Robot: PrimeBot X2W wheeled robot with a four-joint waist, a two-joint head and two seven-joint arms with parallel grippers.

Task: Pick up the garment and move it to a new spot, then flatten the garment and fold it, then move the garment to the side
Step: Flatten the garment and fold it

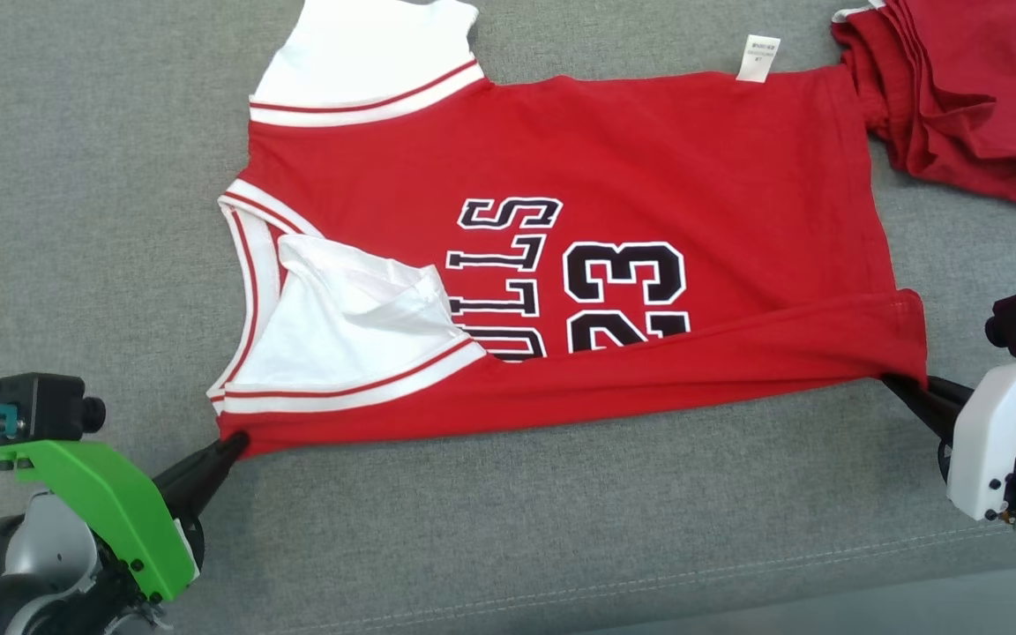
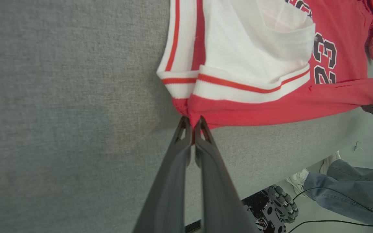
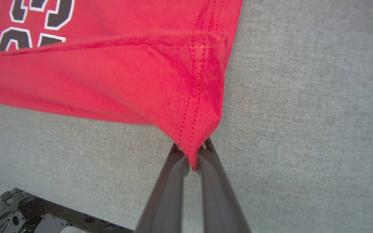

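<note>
The jersey (image 1: 667, 168) lies spread across the middle of the grey desk (image 1: 76, 220), collar to the left and hem to the right. It is mostly flat, so the moving and flattening look done. The fold looks just begun: the near long edge is turned up and over, and a red band covers the lower part of the printed number. The far half lies open, with its white sleeve (image 1: 367, 53) at the far left. Finishing the fold and shifting the garment aside are left to do.

The left tool (image 1: 239, 441) is closed narrow on the near left corner, with red cloth pinched between its tips in the left wrist view. The right tool (image 1: 903, 385) is likewise clamped on the near right hem corner, the stitched edge caught between its fingers. The band between them seems raised slightly off the desk, though that is hard to judge. A second red garment (image 1: 967, 97) sits bunched at the far right, against the jersey's far corner.
</note>
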